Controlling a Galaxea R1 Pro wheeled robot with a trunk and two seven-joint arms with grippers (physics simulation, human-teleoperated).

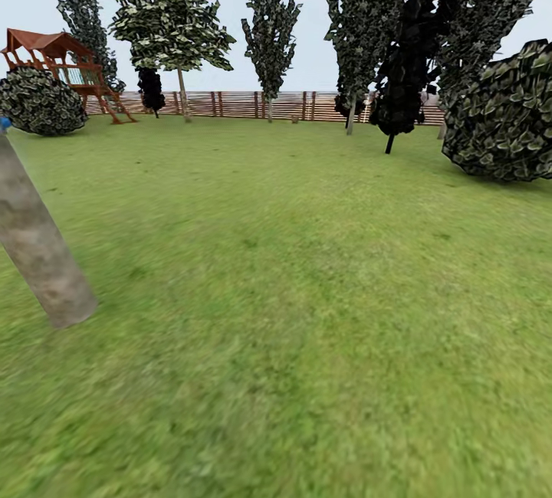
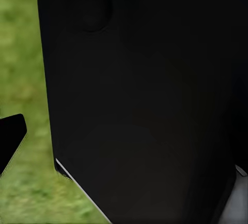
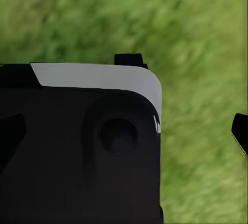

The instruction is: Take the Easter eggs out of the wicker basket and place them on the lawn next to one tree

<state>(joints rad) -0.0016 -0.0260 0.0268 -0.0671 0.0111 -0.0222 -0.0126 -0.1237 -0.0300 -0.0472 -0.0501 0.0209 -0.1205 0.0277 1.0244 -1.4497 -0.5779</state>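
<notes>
Across the mottled green lawn (image 1: 307, 291), a pale grey-beige trunk (image 1: 38, 245) leans; can't tell either pincer's state

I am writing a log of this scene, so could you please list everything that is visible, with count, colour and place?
lawn: one, mottled green, across the whole foreground.
tree trunk: one, pale grey-beige, leaning at near left.
wooden fence: one, brown slats, along the far edge.
playset: one, reddish-brown, far left by the fence.
round bushes: two, dark speckled green, far left and right.
tall trees: several, dark foliage, along the fence.
robot body: black housing with a white edge, close before both wrist cameras, grass behind.
</notes>
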